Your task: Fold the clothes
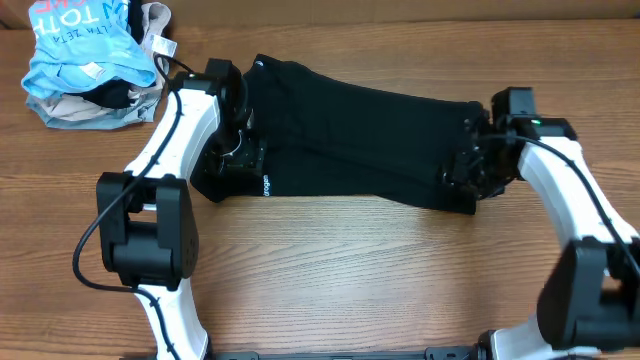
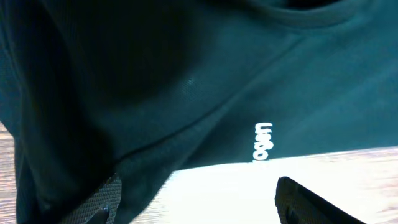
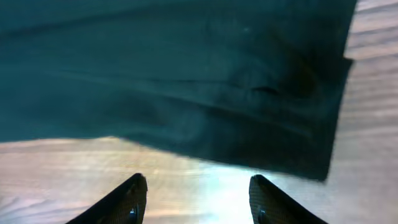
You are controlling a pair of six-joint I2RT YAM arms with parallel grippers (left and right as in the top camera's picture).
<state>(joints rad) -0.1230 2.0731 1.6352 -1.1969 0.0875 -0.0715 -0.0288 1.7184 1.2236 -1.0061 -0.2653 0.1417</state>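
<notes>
The black T-shirt (image 1: 350, 135) lies folded into a long band across the table, its small white logo (image 1: 267, 185) at the front left edge. My left gripper (image 1: 232, 150) is over the shirt's left end; in the left wrist view its jaws (image 2: 199, 202) are open, with the shirt (image 2: 155, 81) and logo (image 2: 263, 142) just ahead and one finger at the fabric edge. My right gripper (image 1: 470, 165) is at the shirt's right end; in the right wrist view its jaws (image 3: 198, 199) are open and empty over bare wood, just short of the shirt's edge (image 3: 205, 87).
A pile with a light-blue garment with white lettering (image 1: 80, 45) on a beige garment (image 1: 90, 112) sits at the back left corner. The wooden table (image 1: 370, 270) extends in front of the shirt.
</notes>
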